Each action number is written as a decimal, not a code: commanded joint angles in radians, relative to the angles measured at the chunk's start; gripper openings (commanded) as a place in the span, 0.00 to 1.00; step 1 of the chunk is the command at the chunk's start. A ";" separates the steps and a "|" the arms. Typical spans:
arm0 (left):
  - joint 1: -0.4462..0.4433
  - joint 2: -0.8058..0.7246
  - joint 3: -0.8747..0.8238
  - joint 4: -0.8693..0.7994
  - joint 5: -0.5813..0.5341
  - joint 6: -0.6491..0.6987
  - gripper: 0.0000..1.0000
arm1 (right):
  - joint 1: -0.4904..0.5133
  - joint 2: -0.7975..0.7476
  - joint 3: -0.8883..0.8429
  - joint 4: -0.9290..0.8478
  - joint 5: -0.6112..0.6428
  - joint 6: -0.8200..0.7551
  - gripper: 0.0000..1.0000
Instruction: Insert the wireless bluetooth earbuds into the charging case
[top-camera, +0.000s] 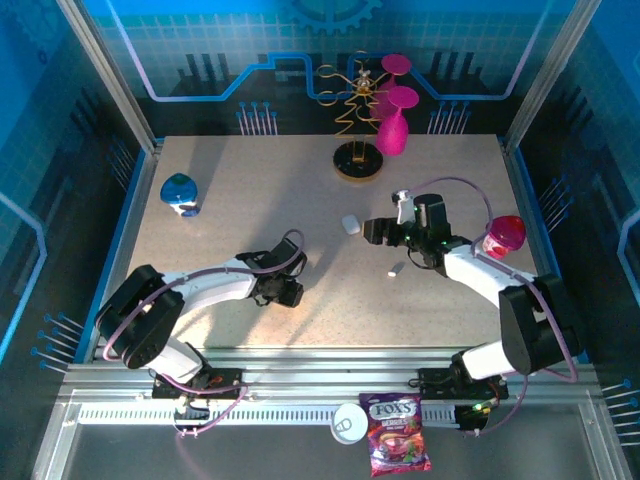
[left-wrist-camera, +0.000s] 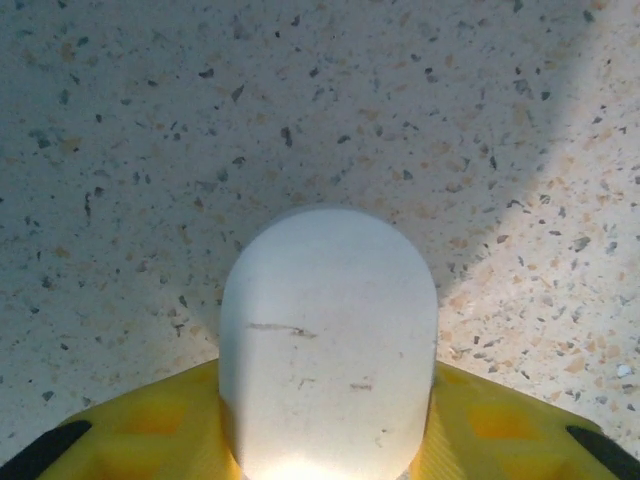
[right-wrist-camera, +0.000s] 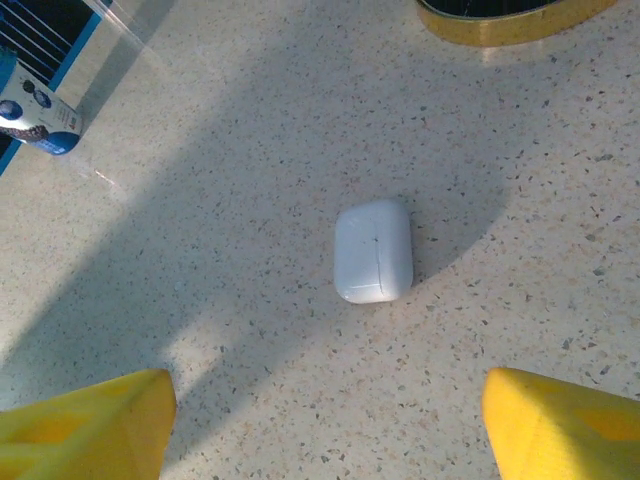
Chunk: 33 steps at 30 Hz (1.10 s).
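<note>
My left gripper (left-wrist-camera: 328, 445) has its yellow fingers (left-wrist-camera: 150, 425) pressed against both sides of a white object (left-wrist-camera: 328, 330), whose rounded end sticks out over the speckled worktop (top-camera: 240, 190). I can't tell whether the object is resting on the surface. From above, this gripper sits left of the middle, toward the near edge. My right gripper (right-wrist-camera: 325, 425) hangs with its jaws wide apart and nothing between them, near the middle of the worktop. The charging case, squarish and white with a seam, lies just beyond it. One earbud (top-camera: 396, 270) lies loose on the worktop, just nearer to me than the right gripper and well apart from the charging case.
</note>
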 joint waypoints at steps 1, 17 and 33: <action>-0.017 -0.030 0.029 -0.018 0.003 0.014 0.40 | 0.008 -0.051 -0.002 -0.037 -0.011 0.028 0.80; -0.053 -0.216 -0.099 0.583 0.293 0.455 0.32 | -0.030 -0.140 0.016 -0.337 -0.576 0.273 0.78; -0.056 -0.227 -0.100 0.653 0.409 0.571 0.33 | 0.095 -0.065 -0.009 -0.214 -0.704 0.361 0.55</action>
